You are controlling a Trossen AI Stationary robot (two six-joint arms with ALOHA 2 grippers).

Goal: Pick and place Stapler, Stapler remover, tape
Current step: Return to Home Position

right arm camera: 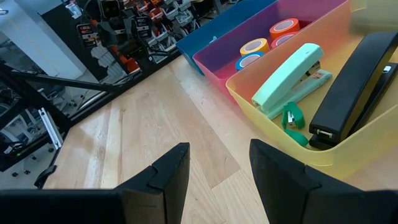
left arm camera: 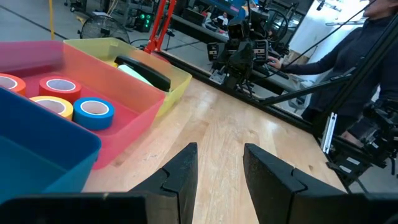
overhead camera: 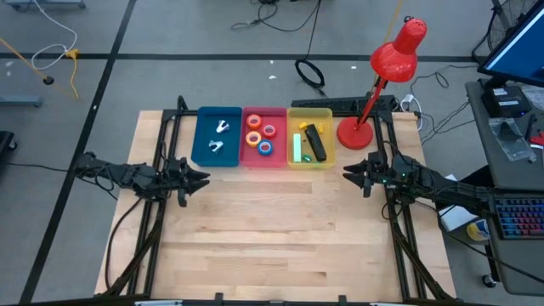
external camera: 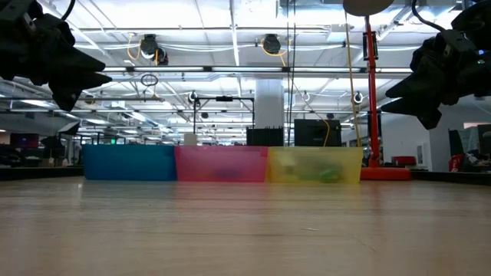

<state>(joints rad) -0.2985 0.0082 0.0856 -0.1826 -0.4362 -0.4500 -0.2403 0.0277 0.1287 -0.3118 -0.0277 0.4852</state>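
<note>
While your left end effector (overhead camera: 201, 178) and right end effector (overhead camera: 348, 174) hang over the table (overhead camera: 272, 242), both spread apart, the tape (overhead camera: 261, 134) sits in the red bin (overhead camera: 264, 110); the staplers (overhead camera: 315, 144) lie in the yellow bin (overhead camera: 310, 110).

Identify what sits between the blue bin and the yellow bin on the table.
The red bin, holding the tape rolls, stands between the blue bin and the yellow bin; the high view shows it best.

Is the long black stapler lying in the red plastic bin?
No, the black stapler lies in the yellow plastic bin.
</note>
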